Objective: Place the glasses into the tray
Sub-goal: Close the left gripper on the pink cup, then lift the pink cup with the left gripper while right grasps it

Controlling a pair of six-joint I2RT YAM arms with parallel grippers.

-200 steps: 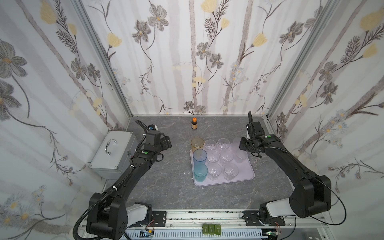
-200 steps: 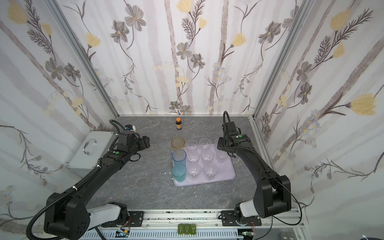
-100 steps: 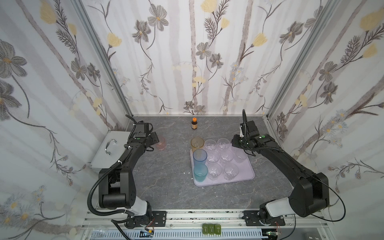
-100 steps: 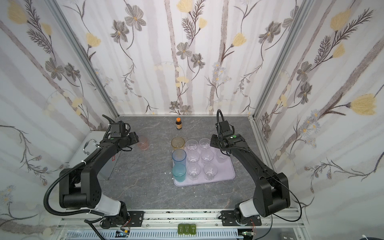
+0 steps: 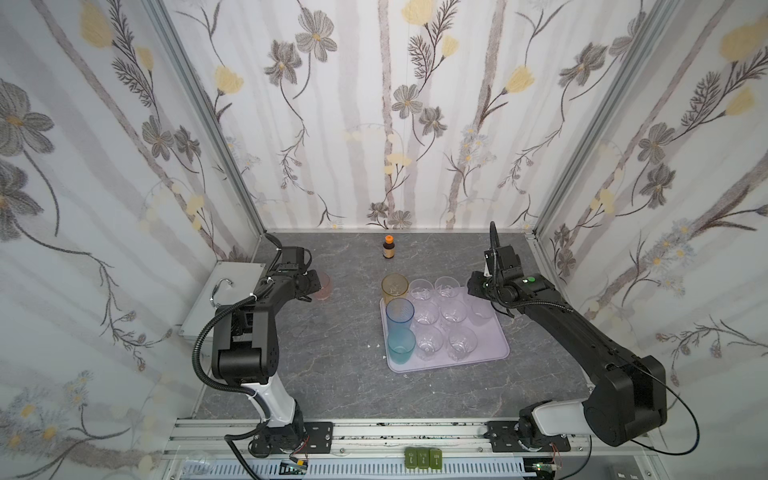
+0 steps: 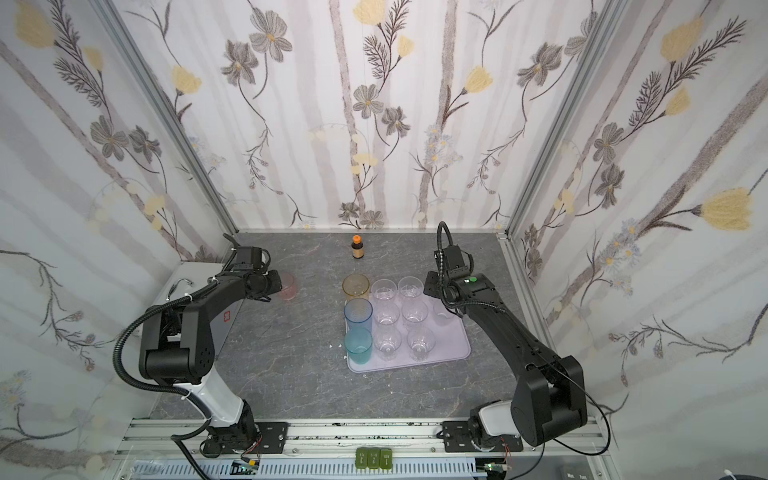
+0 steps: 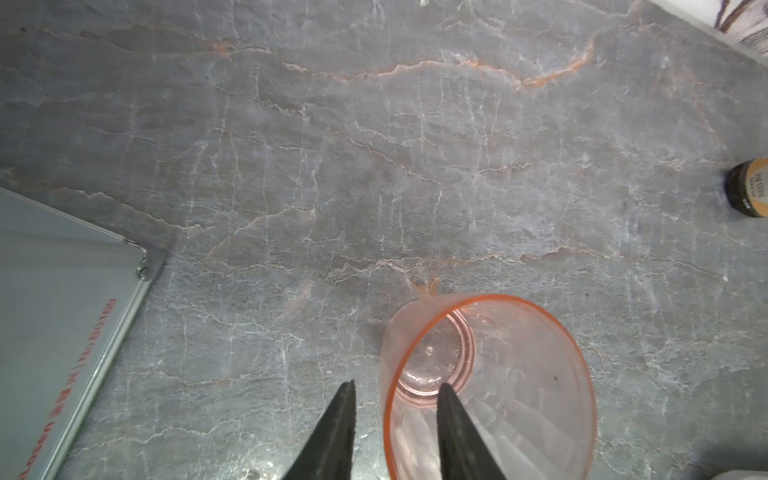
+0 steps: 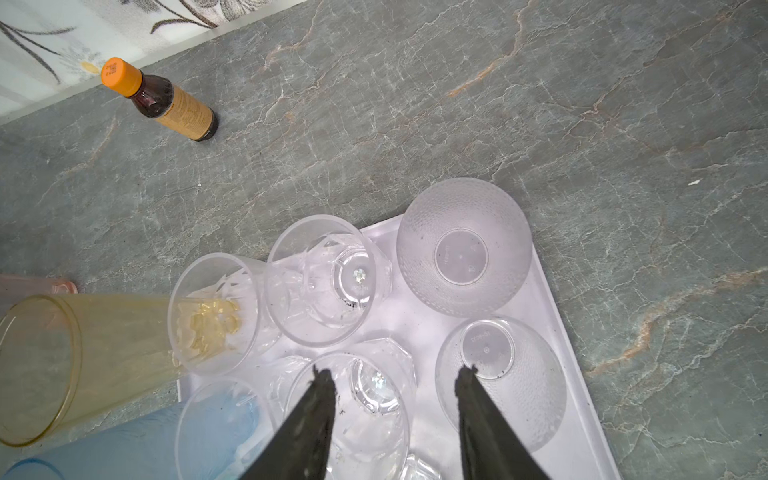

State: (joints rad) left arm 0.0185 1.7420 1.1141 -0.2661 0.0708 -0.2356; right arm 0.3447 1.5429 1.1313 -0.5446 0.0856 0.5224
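A small pink glass (image 7: 490, 382) stands on the table left of the tray, seen in both top views (image 5: 323, 286) (image 6: 288, 286). My left gripper (image 7: 397, 383) straddles its near wall, one finger inside and one outside. A gap still shows on the outer side. The lilac tray (image 5: 494, 349) (image 6: 455, 347) holds a tall blue glass (image 5: 400, 313), a teal glass (image 5: 401, 347) and several clear and frosted ones. An amber glass (image 5: 395, 286) stands at its back left corner. My right gripper (image 8: 395, 370) hangs open and empty over the tray's back right glasses (image 5: 473, 286).
A small brown bottle (image 5: 388, 247) (image 8: 166, 102) with an orange cap stands near the back wall. A silver case (image 5: 224, 291) (image 7: 62, 311) with a handle lies at the left wall, just behind my left arm.
My left arm has folded its elbow back and its jaws have narrowed around the pink glass's wall. The right gripper has drifted slightly left over the tray.
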